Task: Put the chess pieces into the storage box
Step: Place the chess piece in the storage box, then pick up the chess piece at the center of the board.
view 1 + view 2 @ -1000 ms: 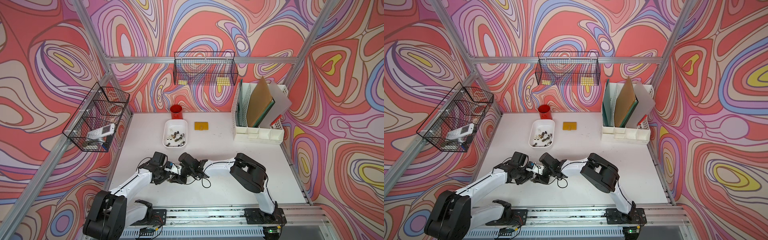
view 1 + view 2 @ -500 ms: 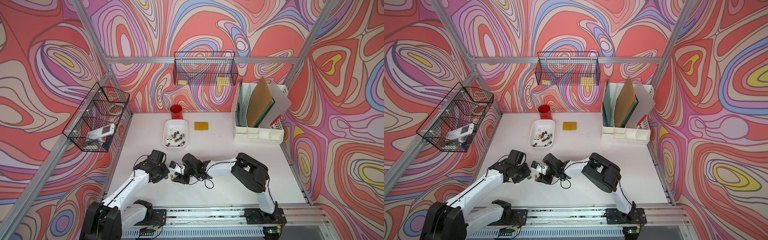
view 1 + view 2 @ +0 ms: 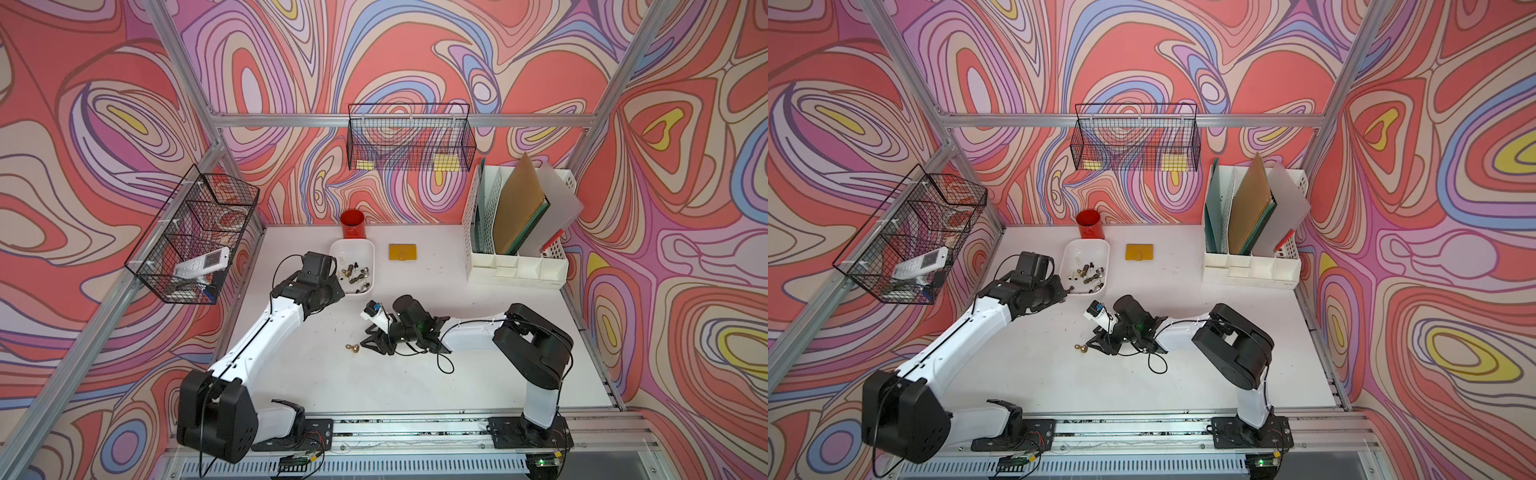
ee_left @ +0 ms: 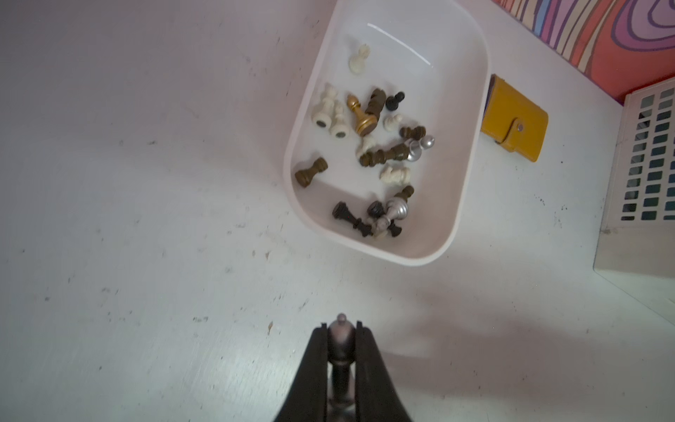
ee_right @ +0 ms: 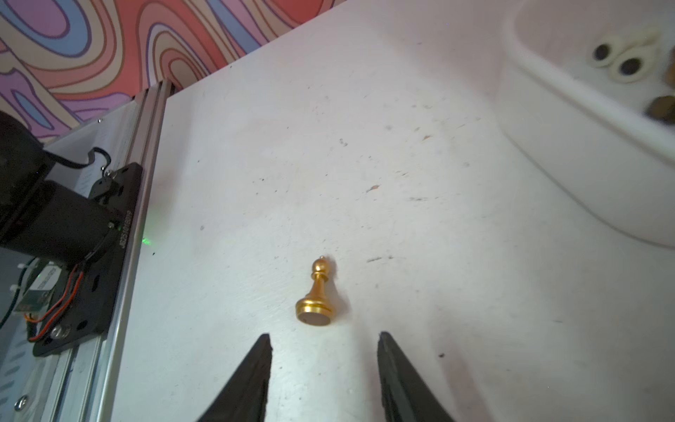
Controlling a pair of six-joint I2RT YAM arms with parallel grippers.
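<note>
On the table point(image 3: 374, 382), one gold pawn point(image 5: 317, 292); one silver piece point(image 4: 340, 341) in left gripper point(image 4: 340, 325)

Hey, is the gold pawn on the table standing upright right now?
No, the gold pawn lies on its side on the table, its round base facing the right gripper's open fingers.

This is a robot lab test cell. A white table point(image 3: 374, 382) is boxed in by an aluminium frame point(image 3: 407, 120) and walls point(image 3: 124, 104) printed with swirling patterns. A left arm point(image 3: 266, 332) and right arm point(image 3: 536, 357) are bolted to a front rail point(image 3: 415, 428), with loose cables point(image 3: 442, 361) and a bare circuit board point(image 3: 297, 459). Wire baskets point(image 3: 409, 141) and a file rack point(image 3: 519, 266) serve as props.
</note>
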